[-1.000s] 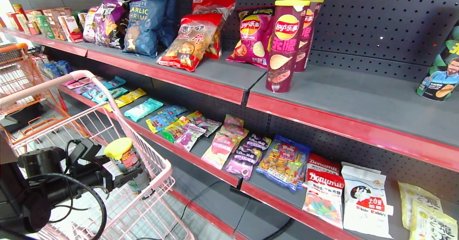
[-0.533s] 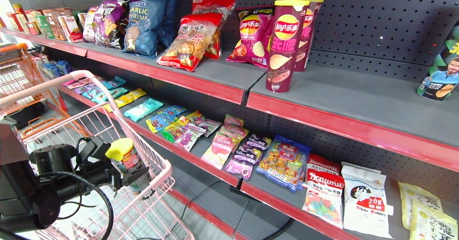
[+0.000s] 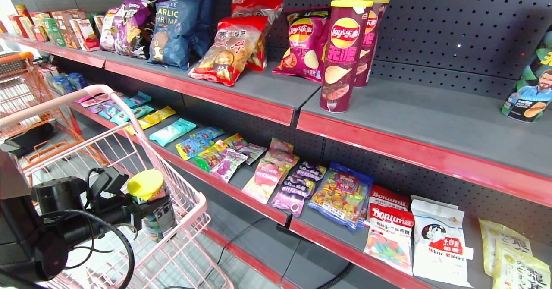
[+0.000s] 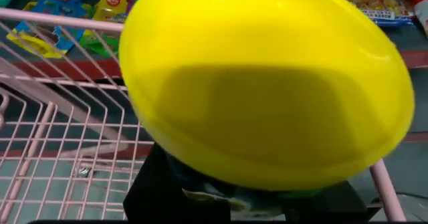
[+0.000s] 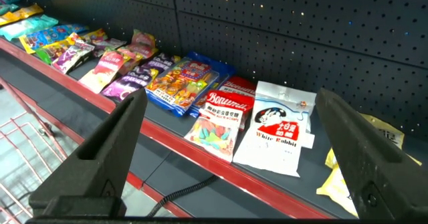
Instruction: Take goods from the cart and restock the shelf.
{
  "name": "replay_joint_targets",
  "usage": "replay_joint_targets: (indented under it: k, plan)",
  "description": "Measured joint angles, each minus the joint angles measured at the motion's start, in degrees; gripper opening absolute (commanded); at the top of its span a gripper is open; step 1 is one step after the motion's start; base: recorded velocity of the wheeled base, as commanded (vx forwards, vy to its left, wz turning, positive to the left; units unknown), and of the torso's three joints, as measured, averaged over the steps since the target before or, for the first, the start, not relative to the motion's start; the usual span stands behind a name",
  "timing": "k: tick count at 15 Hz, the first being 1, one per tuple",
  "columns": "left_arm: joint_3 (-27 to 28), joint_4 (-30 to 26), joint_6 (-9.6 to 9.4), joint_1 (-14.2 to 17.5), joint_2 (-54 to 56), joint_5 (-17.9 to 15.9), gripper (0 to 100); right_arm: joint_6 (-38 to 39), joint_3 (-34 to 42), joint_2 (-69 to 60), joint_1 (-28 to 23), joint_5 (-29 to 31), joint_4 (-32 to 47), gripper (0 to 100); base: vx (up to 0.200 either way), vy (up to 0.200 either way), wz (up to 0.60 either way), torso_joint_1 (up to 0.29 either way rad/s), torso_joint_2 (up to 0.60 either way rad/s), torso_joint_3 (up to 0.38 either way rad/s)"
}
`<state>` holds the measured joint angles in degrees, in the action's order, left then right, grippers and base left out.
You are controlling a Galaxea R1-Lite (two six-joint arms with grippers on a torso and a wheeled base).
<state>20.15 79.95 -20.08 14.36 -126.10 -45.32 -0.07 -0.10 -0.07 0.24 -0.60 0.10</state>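
Left hand is closed on a cylindrical snack can with a yellow plastic lid, gripping its body below the lid. The can stands roughly upright inside the pink wire shopping cart, at the corner nearest the grey shelf with red edging. Its lid sits about level with the cart rim. Right hand is wide open with nothing between its black fingers, facing the candy bags on the lower shelf. Two maroon chip tubes stand on the upper shelf.
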Motion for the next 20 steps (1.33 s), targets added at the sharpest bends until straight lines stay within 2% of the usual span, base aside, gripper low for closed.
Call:
replay_joint_targets:
  k: [2,7,10,11,13,15,17,18,19,20]
  plan:
    - [-1.9,1.9,1.3,1.2,0.8,0.8,0,0.0,0.0,0.0,0.0,0.0,0.0,100,0.0,0.0,0.0,0.0,0.0,0.0]
    - [-8.7,3.0,10.51,1.7,13.3,3.9,0,-0.1,0.0,0.0,0.0,0.0,0.0,100,0.0,0.0,0.0,0.0,0.0,0.0]
    - [-11.2,-1.6,16.86,1.5,26.0,6.1,0,-0.1,0.0,0.0,0.0,0.0,0.0,100,0.0,0.0,0.0,0.0,0.0,0.0]
    - [-11.6,-3.6,18.01,1.3,29.5,6.4,0,-0.1,0.0,0.0,0.0,-0.1,0.0,100,0.0,0.0,0.0,0.0,0.0,0.0]
    - [-11.8,-11.7,19.08,0.7,38.5,6.5,0,-0.1,0.0,0.0,0.0,-0.4,0.0,100,0.0,0.0,0.0,0.0,0.0,0.0]
    - [-11.1,-23.8,19.64,-1.0,48.7,6.3,0,0.0,0.0,0.0,0.0,-0.5,0.0,100,0.0,0.0,0.0,0.0,0.0,0.0]
    - [-8.6,-44.3,19.76,-3.4,59.8,6.5,0,0.0,0.0,0.0,0.0,-0.5,0.0,100,0.0,0.0,0.0,0.0,0.0,0.0]
    - [-6.2,-54.1,19.43,-4.4,64.4,8.0,0,0.0,0.0,0.0,0.0,-0.5,0.0,100,0.0,0.0,0.0,0.0,0.0,0.0]
    - [-3.5,-59.6,18.88,-5.2,68.4,11.8,0,0.0,0.0,0.0,0.0,-0.5,0.0,100,0.0,0.0,0.0,0.0,0.0,0.0]
    - [-1.9,-60.7,18.58,-5.7,71.1,16.2,0,-0.1,0.0,0.0,0.0,-0.5,0.0,100,0.0,0.0,0.0,0.0,0.0,0.0]
